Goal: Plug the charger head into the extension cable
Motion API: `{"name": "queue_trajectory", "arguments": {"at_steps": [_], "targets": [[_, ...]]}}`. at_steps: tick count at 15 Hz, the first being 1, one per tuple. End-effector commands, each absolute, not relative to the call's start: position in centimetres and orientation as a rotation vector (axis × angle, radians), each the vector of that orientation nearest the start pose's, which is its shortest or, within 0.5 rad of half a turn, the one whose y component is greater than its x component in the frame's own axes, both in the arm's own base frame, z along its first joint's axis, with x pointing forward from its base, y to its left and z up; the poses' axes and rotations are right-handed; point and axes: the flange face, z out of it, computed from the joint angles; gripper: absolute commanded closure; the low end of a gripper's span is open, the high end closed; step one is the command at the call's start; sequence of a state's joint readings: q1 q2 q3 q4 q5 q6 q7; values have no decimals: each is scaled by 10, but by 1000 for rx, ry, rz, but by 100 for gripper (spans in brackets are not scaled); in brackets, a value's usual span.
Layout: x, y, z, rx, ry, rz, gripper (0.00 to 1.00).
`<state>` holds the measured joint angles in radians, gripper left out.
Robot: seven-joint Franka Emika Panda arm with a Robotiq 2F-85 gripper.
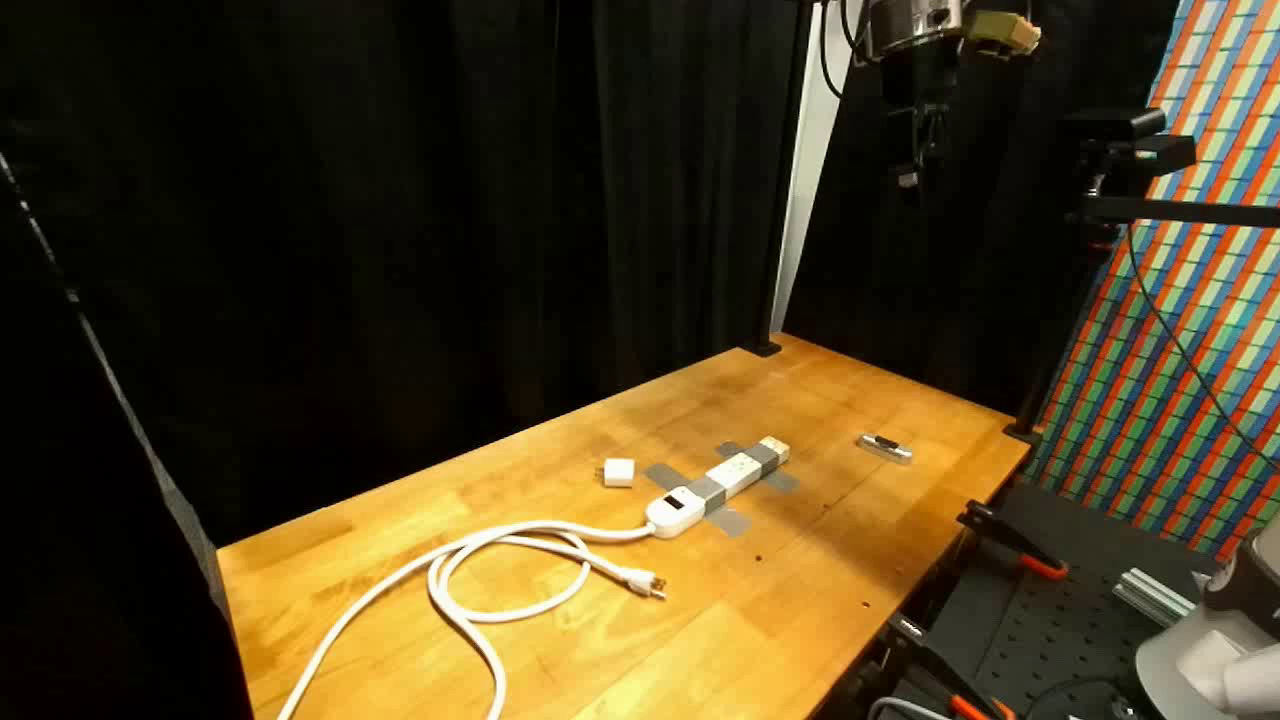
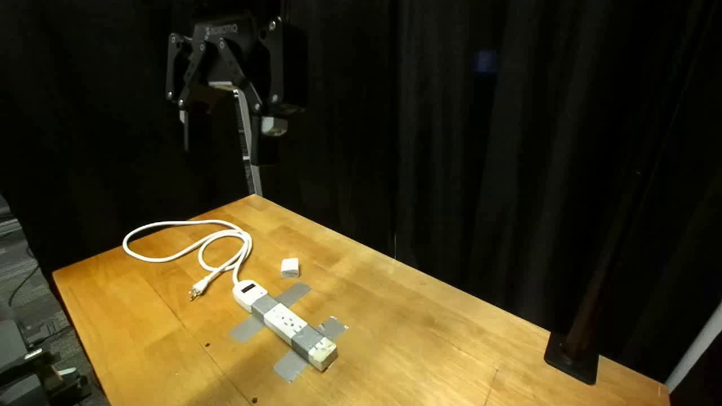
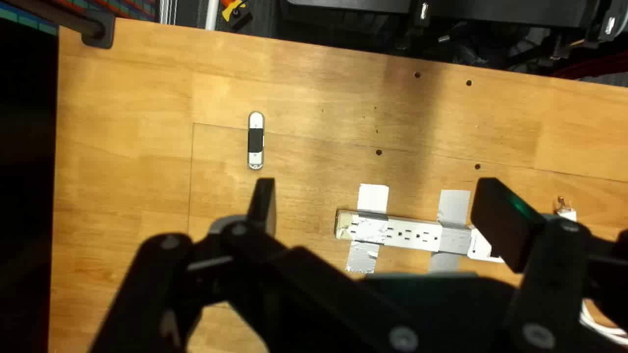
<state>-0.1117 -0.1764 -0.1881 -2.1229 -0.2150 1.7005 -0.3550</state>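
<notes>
In an exterior view, the extension cable (image 2: 180, 223) is laid lower left of the end effector (image 2: 224, 148), in smooth white loops on the grained wooden surface (image 2: 406, 321). The end effector is held high, its black jaws spread wide, nothing gripped. Below right, the elongated socket bar (image 2: 285, 322) is crossed by grey tape (image 2: 290, 366); in the wrist view its long axis is roughly aligned with the jaws' span. The charger head (image 2: 290, 268), a boxy white block, is seen lower right, apart from the bar; a descent there seems required.
</notes>
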Motion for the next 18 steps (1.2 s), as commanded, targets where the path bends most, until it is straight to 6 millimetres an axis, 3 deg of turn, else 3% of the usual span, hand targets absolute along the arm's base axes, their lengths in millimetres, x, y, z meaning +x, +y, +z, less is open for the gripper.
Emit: {"name": "queue_trajectory", "arguments": {"at_steps": [1, 7, 8, 12, 15, 18], "targets": [[446, -162, 470, -3190, -186, 465, 0], [447, -163, 474, -3195, -185, 453, 0], [455, -162, 462, -3137, -149, 381, 0], [479, -137, 384, -3024, -45, 126, 0], [485, -118, 317, -2940, -8, -13, 0], [486, -99, 268, -2955, -74, -184, 0]]}}
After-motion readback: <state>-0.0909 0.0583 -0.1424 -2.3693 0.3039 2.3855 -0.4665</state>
